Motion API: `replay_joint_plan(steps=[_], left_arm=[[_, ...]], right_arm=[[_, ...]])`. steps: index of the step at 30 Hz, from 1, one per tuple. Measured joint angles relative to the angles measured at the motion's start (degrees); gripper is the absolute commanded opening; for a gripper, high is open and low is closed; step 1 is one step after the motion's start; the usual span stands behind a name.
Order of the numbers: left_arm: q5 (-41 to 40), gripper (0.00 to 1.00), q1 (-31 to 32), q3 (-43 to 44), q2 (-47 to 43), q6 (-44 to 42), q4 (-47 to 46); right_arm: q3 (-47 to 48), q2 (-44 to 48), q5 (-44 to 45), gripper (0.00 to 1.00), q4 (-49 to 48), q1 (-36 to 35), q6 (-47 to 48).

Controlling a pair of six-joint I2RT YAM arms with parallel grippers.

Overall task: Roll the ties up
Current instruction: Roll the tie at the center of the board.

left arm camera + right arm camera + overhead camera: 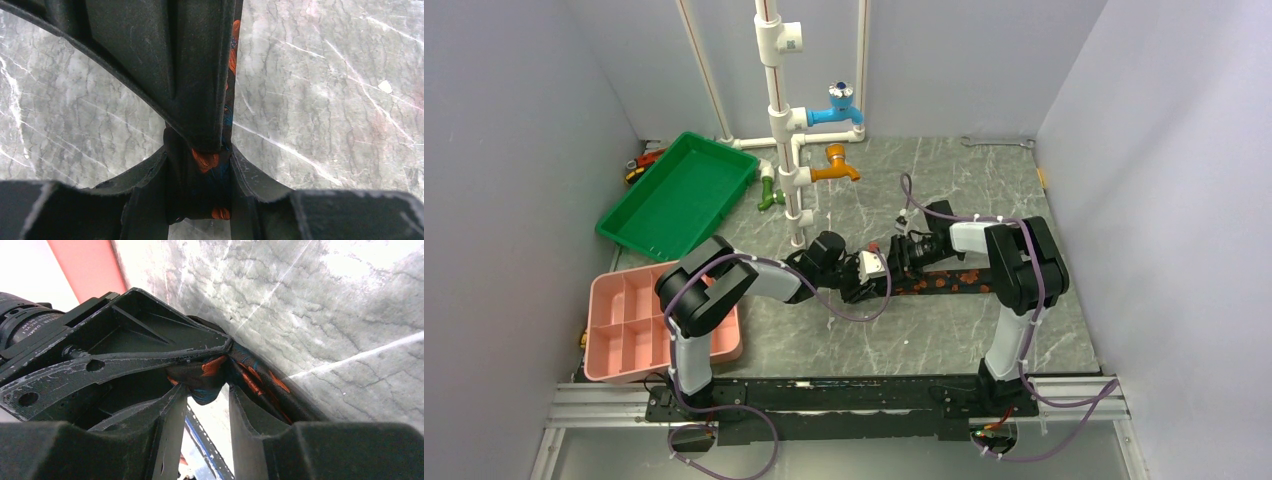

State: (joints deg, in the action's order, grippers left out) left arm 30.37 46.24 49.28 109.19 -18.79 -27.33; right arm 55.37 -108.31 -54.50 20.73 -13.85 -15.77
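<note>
Tie (944, 282) end is pinched by left end effector (199, 172); whether right end effector (206, 392) grips cannot be told. Rolling is judged barely begun: most fabric lies flat on bench (874, 345).

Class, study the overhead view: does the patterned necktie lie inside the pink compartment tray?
No, the necktie lies on the grey marble tabletop, well to the right of the pink compartment tray.

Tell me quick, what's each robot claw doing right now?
Left gripper: closed on the tie.
Right gripper: at the same tie, right beside it; whether it grips cannot be told.
</note>
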Motion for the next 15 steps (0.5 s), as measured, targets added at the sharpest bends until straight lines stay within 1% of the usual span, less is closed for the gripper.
replay_joint_plan(steps=[1, 2, 4, 5, 6, 7, 8, 9, 12, 15], left_arm=[[0.0, 0.32, 0.0, 0.0, 0.0, 0.0, 0.0], [0.2, 0.33, 0.0, 0.1, 0.0, 0.0, 0.1], [0.2, 0.35, 0.0, 0.2, 0.0, 0.0, 0.4], [0.2, 0.4, 0.0, 0.3, 0.0, 0.0, 0.5], [0.2, 0.49, 0.0, 0.3, 0.0, 0.0, 0.4], [0.2, 0.54, 0.0, 0.3, 0.0, 0.1, 0.4], [0.2, 0.63, 0.0, 0.3, 0.0, 0.1, 0.3], [0.2, 0.68, 0.0, 0.2, 0.0, 0.2, 0.2], [0.5, 0.77, -0.2, -0.7, 0.0, 1.4, -1.5], [1.8, 0.81, -0.9, -4.1, -0.3, 2.3, -6.8]], right_arm=[[-0.1, 0.0, -0.1, 0.29, -0.3, 0.0, -0.3], [-0.1, 0.0, -0.2, 0.21, -0.3, 0.0, -0.5], [-0.1, -0.1, -0.6, 0.01, -0.5, 0.0, -0.7], [-0.1, -0.2, -0.7, 0.0, -0.4, 0.0, -0.5], [0.0, -0.5, -0.9, 0.0, -0.2, 0.1, -0.4], [0.1, -0.7, -0.9, 0.0, 0.0, 0.2, -0.2], [0.4, -1.2, -1.1, 0.0, 0.5, 0.3, 0.0], [0.8, -1.6, -0.7, 0.0, 0.9, 0.4, 0.4], [1.9, -3.0, 0.0, 0.0, 2.6, 0.7, 1.3], [2.6, -3.5, 1.0, 0.0, 4.2, 1.0, 1.9]])
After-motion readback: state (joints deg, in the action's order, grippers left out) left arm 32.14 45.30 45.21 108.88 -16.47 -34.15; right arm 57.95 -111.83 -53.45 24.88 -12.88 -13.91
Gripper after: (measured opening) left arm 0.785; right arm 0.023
